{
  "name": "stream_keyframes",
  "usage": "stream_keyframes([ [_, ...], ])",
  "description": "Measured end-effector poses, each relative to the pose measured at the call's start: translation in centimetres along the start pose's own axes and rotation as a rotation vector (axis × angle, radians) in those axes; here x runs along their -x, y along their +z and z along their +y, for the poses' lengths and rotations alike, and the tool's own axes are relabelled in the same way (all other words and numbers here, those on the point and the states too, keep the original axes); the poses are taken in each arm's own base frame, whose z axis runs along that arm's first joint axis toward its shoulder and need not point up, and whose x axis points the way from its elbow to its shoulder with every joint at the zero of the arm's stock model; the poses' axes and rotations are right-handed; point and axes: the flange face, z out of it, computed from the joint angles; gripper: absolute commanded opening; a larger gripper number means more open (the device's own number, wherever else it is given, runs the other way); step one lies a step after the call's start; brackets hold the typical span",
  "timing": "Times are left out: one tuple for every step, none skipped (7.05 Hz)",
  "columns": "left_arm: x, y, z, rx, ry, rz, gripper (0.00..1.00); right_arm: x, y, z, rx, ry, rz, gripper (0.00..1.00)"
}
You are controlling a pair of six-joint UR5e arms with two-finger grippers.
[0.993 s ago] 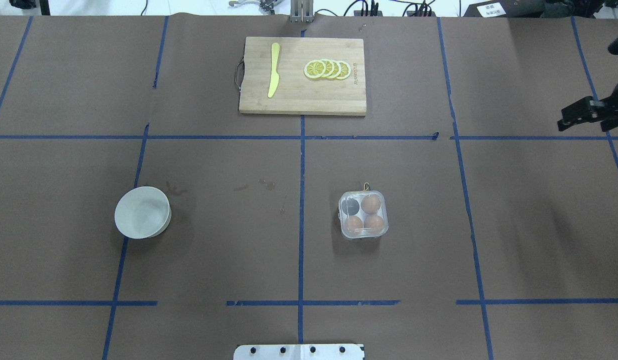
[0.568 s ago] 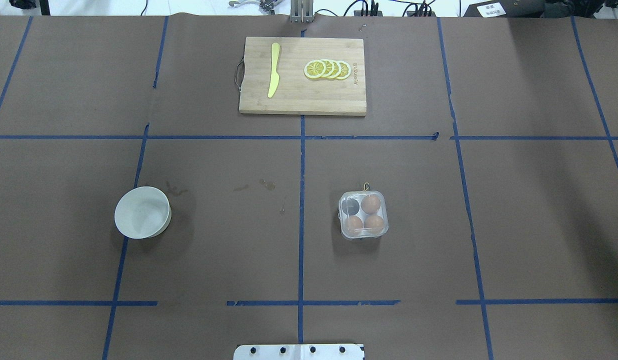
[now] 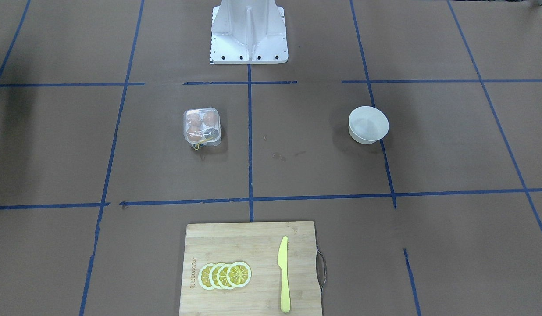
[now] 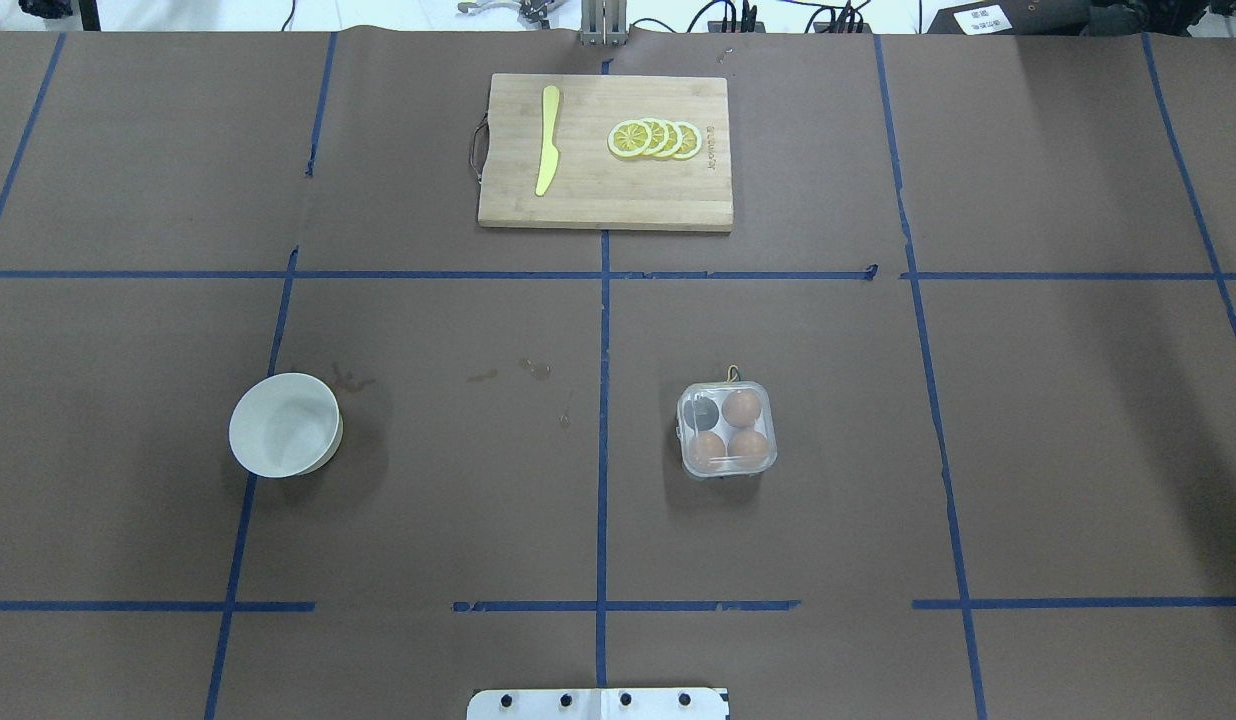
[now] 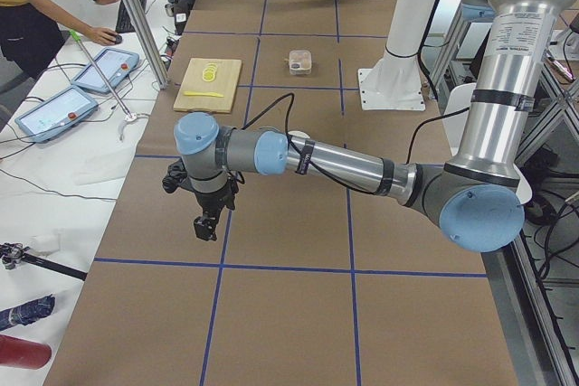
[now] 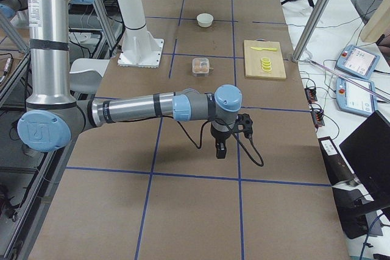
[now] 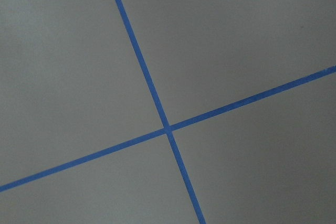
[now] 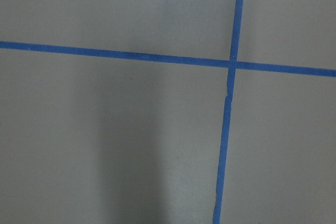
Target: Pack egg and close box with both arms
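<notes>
The clear plastic box [image 4: 727, 430] stands right of the table's middle, and its lid appears to be down. It also shows in the front view [image 3: 201, 126]. Three brown eggs lie in it, among them one at the far right cell [image 4: 742, 407]. I cannot tell which is the task's egg. The fourth cell [image 4: 698, 411] looks dark. My left gripper [image 5: 206, 226] hangs over bare table far from the box. My right gripper [image 6: 220, 149] does the same at the other end. Both show only in the side views. The left one is open, but I cannot tell whether the right one is open or shut.
A white bowl [image 4: 284, 424] stands at the left. A wooden cutting board [image 4: 618, 205] at the far middle bears a yellow knife [image 4: 547, 140] and lemon slices [image 4: 656, 138]. Blue tape lines cross the brown table cover. A person stands by tablets [image 5: 54, 110].
One second ago my right gripper showed at the right edge of the overhead view. It has since moved out of that view. The box, bowl and board have not moved.
</notes>
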Motion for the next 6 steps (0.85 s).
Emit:
stream_keyframes([
  [0.9,1.5,2.2,0.025,-0.025,0.013,1.00,-0.3,0.2,0.5,0.003,0.009,-0.009,1.00],
  [1.2,2.3,3.4,0.035,-0.038,0.018,1.00,-0.4,0.2,0.6,0.004,0.013,-0.009,1.00],
  [1.4,2.8,3.9,0.041,-0.044,0.018,1.00,-0.5,0.2,0.7,0.003,0.015,-0.005,1.00],
  [1.4,2.9,3.9,0.038,-0.037,0.016,1.00,-0.5,0.2,0.7,0.003,0.016,-0.002,1.00],
  [1.3,3.0,3.5,0.013,-0.012,0.011,1.00,-0.5,0.3,0.7,0.004,0.017,0.000,1.00],
  [1.4,3.1,3.1,-0.023,0.022,0.002,1.00,-0.5,0.3,0.7,0.004,0.018,0.000,1.00],
])
